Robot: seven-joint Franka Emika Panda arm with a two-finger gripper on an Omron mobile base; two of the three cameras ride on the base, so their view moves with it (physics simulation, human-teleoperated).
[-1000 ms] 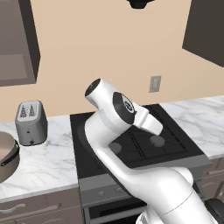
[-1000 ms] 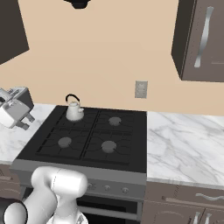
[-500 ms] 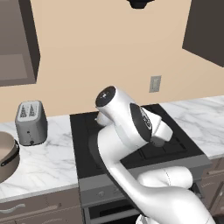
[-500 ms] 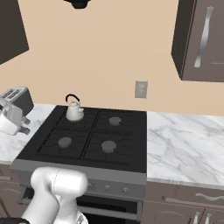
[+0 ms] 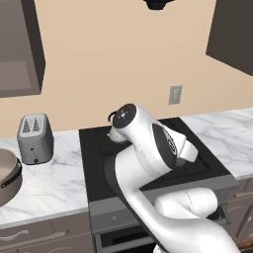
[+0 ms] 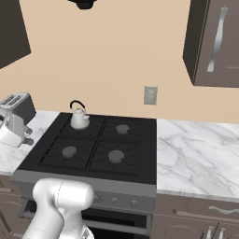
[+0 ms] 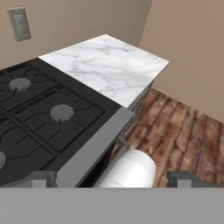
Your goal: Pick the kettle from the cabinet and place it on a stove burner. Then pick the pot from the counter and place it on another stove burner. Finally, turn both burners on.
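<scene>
The claw (image 7: 111, 178) is spread wide and empty; no readable writing on the kettle (image 6: 79, 117).

White glossy arm (image 5: 148, 163), rounded bulbous links, dark grey round joint caps, dark band between segments; gripper (image 7: 111, 178), grey finger tips.

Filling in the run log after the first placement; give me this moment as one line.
small silver kettle: on rear-left burner | large tan pot: on white marble counter, untouched | claw: open, empty | burners: no flame visible
</scene>
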